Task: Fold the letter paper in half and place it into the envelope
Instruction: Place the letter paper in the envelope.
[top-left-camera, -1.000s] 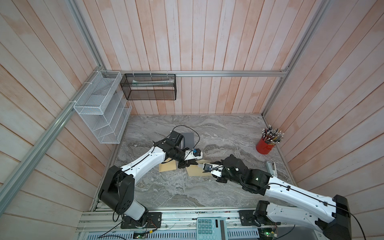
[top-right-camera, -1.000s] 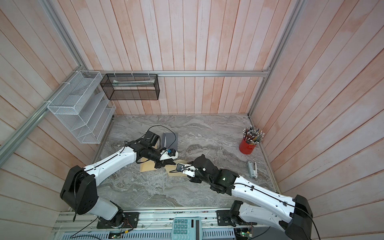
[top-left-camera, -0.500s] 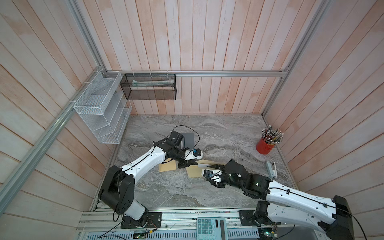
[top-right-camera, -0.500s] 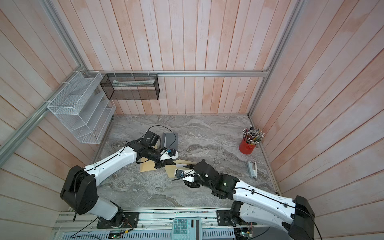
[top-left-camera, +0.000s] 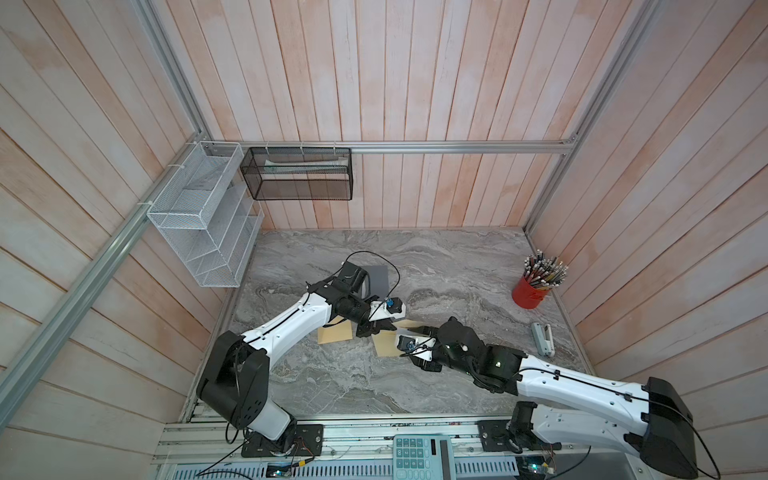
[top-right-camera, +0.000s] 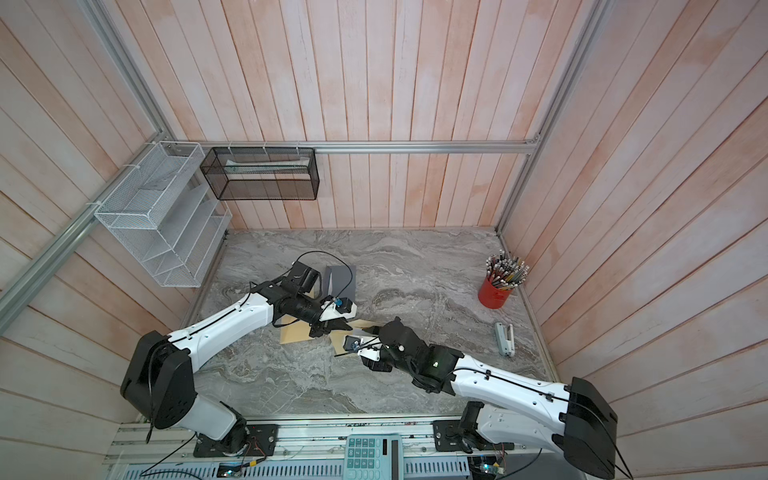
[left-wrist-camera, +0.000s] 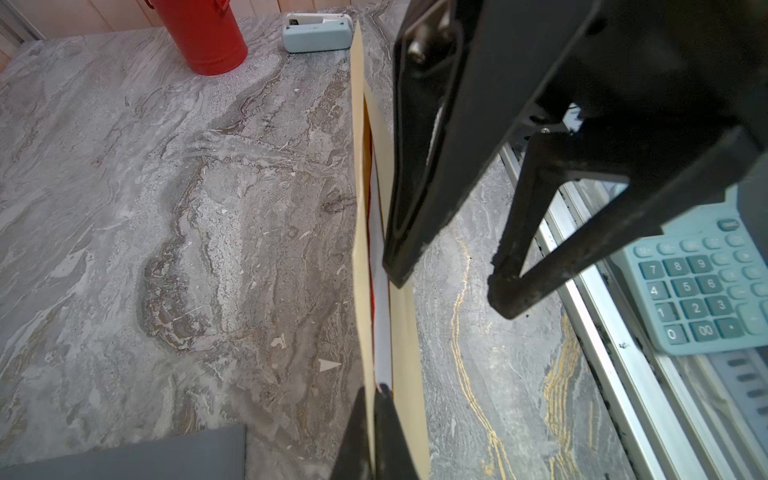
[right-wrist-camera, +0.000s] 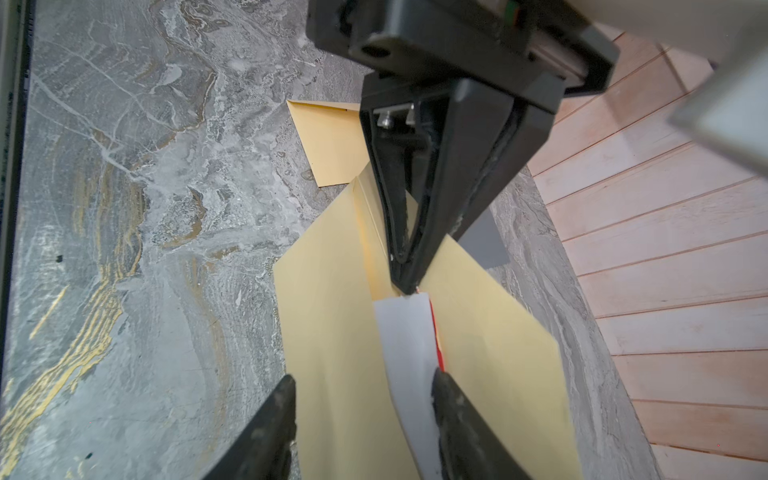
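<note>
Envelope (right-wrist-camera: 332, 332) is pinched in my closed left claw (right-wrist-camera: 405, 282), arm stretched low; my right claw (right-wrist-camera: 361, 378) stands open around the letter paper (right-wrist-camera: 405, 345).

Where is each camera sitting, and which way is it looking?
Top views: high above the robot's base, facing down at the table; the left arm and right arm show whole.
Left wrist: on the left arm, facing along the envelope toward the red cup; the left gripper shows, shut on the envelope.
Right wrist: on the right arm, facing the white paper in the envelope; the open right gripper shows.
Shared: each wrist view also shows the other arm's gripper.
</note>
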